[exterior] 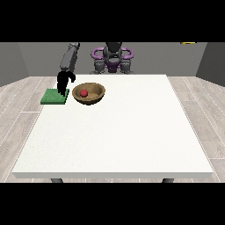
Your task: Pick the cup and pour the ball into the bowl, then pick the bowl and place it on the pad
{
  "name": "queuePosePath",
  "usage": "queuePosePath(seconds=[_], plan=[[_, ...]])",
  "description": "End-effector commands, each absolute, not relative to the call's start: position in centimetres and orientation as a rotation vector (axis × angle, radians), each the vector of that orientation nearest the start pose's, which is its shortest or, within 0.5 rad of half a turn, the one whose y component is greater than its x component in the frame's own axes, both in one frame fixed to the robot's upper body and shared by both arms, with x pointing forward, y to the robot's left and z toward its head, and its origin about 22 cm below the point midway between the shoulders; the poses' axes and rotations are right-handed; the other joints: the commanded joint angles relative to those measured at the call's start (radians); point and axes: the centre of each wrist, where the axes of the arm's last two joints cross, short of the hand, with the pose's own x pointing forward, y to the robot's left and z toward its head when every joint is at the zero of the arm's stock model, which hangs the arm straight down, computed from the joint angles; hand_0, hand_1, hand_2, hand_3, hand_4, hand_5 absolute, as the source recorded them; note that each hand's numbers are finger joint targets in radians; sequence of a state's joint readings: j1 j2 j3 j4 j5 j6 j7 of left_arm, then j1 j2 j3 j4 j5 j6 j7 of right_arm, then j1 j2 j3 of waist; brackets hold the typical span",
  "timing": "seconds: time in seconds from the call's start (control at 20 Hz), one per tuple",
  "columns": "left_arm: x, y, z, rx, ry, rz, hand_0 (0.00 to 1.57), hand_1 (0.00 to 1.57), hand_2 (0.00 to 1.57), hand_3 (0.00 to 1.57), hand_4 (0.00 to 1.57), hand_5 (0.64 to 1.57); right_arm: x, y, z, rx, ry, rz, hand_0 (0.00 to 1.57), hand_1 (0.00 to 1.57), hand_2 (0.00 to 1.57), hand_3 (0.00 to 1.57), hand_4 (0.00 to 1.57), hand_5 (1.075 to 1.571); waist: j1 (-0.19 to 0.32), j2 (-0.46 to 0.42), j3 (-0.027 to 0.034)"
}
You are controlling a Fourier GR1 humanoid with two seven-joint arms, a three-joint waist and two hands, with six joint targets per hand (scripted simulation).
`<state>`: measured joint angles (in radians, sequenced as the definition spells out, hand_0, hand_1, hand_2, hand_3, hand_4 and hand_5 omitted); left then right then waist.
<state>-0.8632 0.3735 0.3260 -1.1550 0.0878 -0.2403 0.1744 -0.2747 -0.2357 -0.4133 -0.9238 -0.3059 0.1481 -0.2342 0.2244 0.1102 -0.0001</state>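
A brown wooden bowl (pixel 89 93) stands on the white table (pixel 118 132) near its far left part, with a small red ball (pixel 84 92) lying inside it. Just left of the bowl a flat green pad (pixel 52 97) rests on the table. The hand at the view's left (pixel 63 83) hangs fingers down over the pad's right edge, a short gap away from the bowl's left rim; nothing shows in it. Only the bottom of a yellow thing, likely the cup, shows at the view's top edge, right of the middle. The hand at the view's right does not show.
The robot's torso (pixel 112 59) stands behind the table's far edge. Its grey arm (pixel 69 57) slopes down from the upper left. A wooden floor surrounds the table.
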Motion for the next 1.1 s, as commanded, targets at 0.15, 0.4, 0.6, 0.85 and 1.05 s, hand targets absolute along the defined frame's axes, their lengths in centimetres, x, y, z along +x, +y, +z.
queuePosePath(seconds=[0.15, 0.4, 0.6, 0.85, 1.05], plan=[[38.3, 33.8, 21.8, 0.031, -1.864, -0.18, 0.0, 0.0, 0.0, 0.0, 1.0, 1.542, 31.2, -34.6, -5.3, -0.021, -1.531, -0.389, 0.0, 0.0, 0.0, 0.0, 0.58, 1.558, -0.03, 0.022, 0.0008], [37.3, 36.0, 25.3, 0.067, -1.893, -0.182, 0.0, 0.0, 0.0, 0.0, 1.01, 1.532, 30.6, -32.4, -8.0, -0.009, -1.54, -0.36, 0.0, 0.0, 0.0, 0.0, 0.53, 1.553, -0.059, 0.058, 0.0012], [35.9, 38.3, 26.1, 0.069, -1.919, -0.204, 0.0, 0.0, 0.0, 0.0, 1.02, 1.536, 30.0, -34.7, -8.1, -0.018, -1.588, -0.395, 0.0, 0.0, 0.0, 0.0, 0.5, 1.551, -0.035, 0.101, 0.0011], [35.4, 37.7, 26.8, 0.057, -1.952, -0.215, 0.0, 0.0, 0.0, 0.0, 1.02, 1.54, 30.0, -34.8, -8.3, -0.031, -1.607, -0.424, 0.0, 0.0, 0.0, 0.0, 0.45, 1.546, 0.0, 0.136, 0.0015], [35.8, 38.1, 25.9, 0.051, -1.938, -0.175, 0.0, 0.0, 0.0, 0.0, 1.02, 1.536, 32.0, -30.5, -7.4, -0.02, -1.588, -0.382, 0.0, 0.0, 0.0, 0.0, 0.44, 1.547, -0.024, 0.109, -0.0001]])
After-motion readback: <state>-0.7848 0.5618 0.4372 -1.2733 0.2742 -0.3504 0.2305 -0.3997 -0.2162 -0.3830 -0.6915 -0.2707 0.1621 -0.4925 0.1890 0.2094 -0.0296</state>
